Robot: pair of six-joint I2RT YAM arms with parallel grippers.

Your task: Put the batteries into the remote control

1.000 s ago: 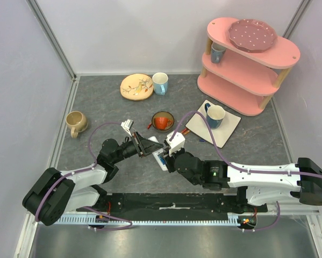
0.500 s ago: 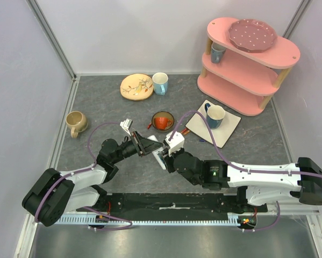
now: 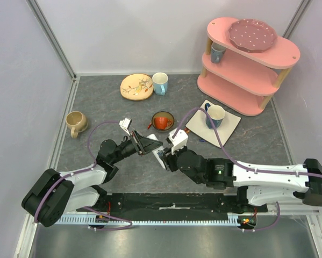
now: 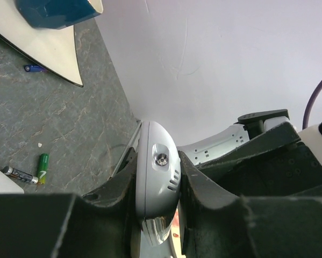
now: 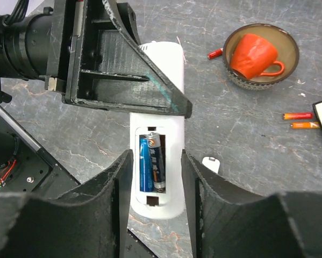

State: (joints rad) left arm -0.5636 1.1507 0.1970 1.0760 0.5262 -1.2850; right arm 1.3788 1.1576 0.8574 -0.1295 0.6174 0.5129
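Note:
The white remote control (image 5: 171, 140) lies back side up with its battery compartment open. Two batteries (image 5: 151, 164), one blue and one dark, sit side by side in it. My left gripper (image 4: 158, 161) is shut on the remote's rounded far end (image 4: 158, 183). My right gripper (image 5: 156, 153) is open, with its fingers to either side of the remote's near end, just over it. Loose batteries lie on the table: a green one (image 4: 42, 164), a black one (image 4: 18, 174), a blue one (image 4: 34, 68) and two orange ones (image 5: 298, 115). In the top view the grippers (image 3: 150, 144) (image 3: 163, 157) meet at table centre.
The small white cover piece (image 5: 210, 163) lies right of the remote. A bowl holding an orange cup (image 3: 162, 121) stands behind it, and a white tray (image 3: 228, 131) with a blue mug to the right. A pink shelf (image 3: 247, 59), a plate (image 3: 136, 86) and mugs (image 3: 76, 122) stand further off.
My right gripper has shifted slightly up and to the right over the remote. The left gripper has kept its hold.

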